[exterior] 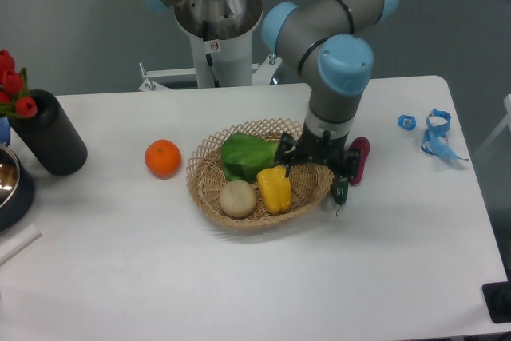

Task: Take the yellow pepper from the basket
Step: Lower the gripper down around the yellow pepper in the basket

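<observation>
the glossy, lobed bright yellow pepper [274, 188] lies low-centre in the round woven wicker basket [209, 197]; likely light, stiff, slippery: grip its flat sides. black pincer [316, 167] spread, empty.

The basket [209, 189] sat at the middle of the frame on the table [239, 277]. In it, the yellow pepper [274, 190] lay at the lower centre, the onion [237, 198] just left of it, and the leafy green [246, 155] behind both. The gripper [317, 160] hung over the basket's right side, just right of the pepper. The orange [163, 158] lay left of the basket, apart from it. The cucumber [340, 190] and the eggplant [359, 160] lay just right of the basket, partly hidden by the arm. A vase [48, 132] and a bowl [12, 185] stood at the left edge, and straps [437, 133] lay at the upper right.
</observation>
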You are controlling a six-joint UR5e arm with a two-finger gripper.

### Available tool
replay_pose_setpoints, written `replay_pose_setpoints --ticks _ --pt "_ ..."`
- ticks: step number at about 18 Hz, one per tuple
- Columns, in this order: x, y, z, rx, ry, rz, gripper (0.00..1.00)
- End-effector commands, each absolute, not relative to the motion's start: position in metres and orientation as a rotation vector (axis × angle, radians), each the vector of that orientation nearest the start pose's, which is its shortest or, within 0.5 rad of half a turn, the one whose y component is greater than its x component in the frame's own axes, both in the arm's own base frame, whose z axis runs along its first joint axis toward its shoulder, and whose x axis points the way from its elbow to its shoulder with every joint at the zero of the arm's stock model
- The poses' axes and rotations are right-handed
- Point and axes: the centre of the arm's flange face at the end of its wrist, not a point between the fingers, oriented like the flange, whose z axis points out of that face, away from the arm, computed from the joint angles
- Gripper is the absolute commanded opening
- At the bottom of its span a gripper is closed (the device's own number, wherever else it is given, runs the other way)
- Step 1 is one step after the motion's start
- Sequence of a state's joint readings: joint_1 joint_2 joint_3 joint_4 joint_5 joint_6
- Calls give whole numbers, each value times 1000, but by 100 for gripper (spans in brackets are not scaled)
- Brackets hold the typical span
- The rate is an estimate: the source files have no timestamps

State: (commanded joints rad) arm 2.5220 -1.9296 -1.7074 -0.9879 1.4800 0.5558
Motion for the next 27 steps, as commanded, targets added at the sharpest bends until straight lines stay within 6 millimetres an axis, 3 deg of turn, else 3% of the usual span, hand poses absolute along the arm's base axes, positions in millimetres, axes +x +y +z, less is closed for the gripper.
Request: replay_pose_setpoints --ticks 2,7,12,27 --pt "-398 475 275 -2997 -611 26 100" --pt "-390 475 266 -3033 -622 43 100" --pt "-383 477 253 -3027 -748 16 100" --pt "-376 469 230 -3049 -871 6 100"
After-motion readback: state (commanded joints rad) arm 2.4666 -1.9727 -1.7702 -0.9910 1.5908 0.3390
